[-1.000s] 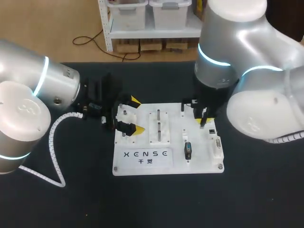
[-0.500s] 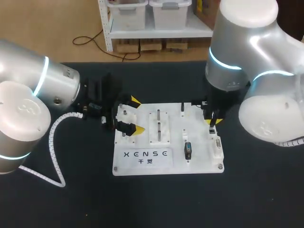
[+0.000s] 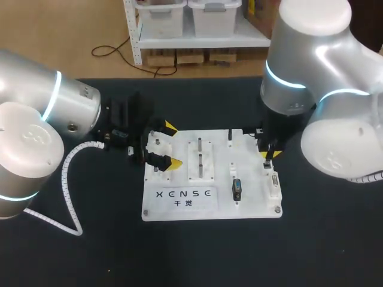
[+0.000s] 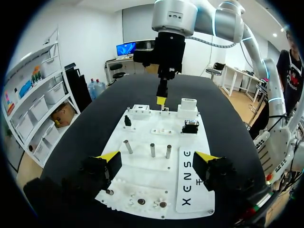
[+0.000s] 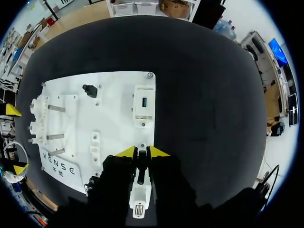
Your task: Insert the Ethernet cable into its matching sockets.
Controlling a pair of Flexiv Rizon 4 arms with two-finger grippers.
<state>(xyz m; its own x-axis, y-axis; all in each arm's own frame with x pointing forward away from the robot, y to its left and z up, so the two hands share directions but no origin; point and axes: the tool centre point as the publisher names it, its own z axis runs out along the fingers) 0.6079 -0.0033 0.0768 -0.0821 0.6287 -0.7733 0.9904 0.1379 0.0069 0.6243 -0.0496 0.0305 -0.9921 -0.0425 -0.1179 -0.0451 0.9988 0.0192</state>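
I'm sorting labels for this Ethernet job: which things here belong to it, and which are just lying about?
Job: right gripper, jaws shut on a small connector; socket block under it; white board.
Not in use: three metal pegs; block with blue socket; left gripper, jaws open at the board's edge.

Matt white plastic on dull black cloth.
The board [image 3: 251, 206] looks like smooth, matt plastic, with polished metal pins [image 4: 152, 149] standing on it. The table [image 3: 197, 251] under the board is matt dark fabric. The Ethernet plug [image 5: 138, 194] pinched in the right gripper [image 5: 141, 152] is white plastic.
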